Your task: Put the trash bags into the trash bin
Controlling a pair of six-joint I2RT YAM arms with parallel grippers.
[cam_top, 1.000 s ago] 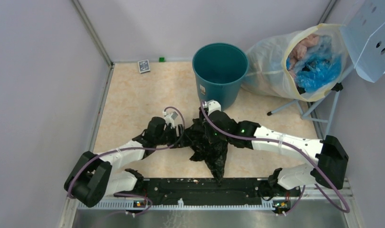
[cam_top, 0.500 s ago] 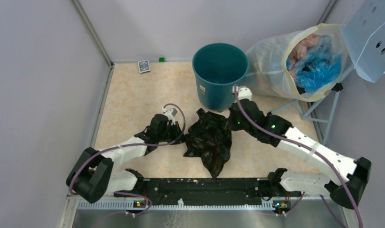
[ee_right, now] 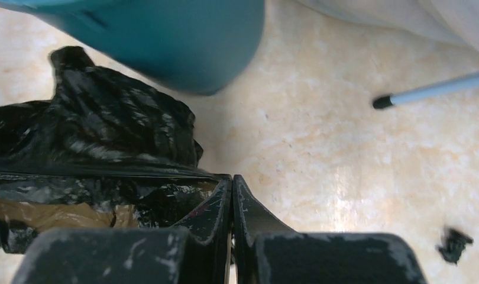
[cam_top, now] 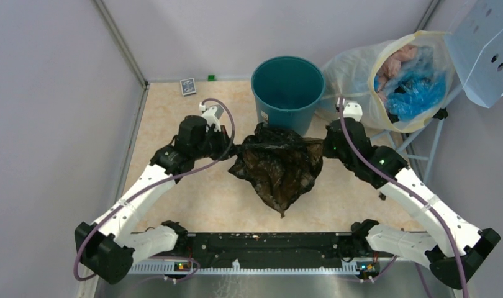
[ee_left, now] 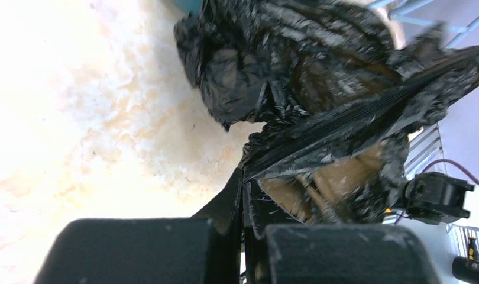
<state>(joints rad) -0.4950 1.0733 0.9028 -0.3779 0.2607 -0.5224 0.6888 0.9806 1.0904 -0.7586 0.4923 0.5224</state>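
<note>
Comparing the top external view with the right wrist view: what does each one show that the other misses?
Only top external: the left gripper pinching the trash bag on its far side, the trash bin seen open from above, and the blue and pink contents of the sack. Only right wrist: the right gripper close up, shut on the bag's edge. Both: the bag stretched beside the bin, and a small black scrap on the table.

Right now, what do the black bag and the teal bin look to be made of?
The black bag looks like thin glossy plastic film: crinkled, glinting, and brownish see-through where stretched. The bin looks like rigid moulded plastic, probably, with a smooth, slightly shiny teal wall.
</note>
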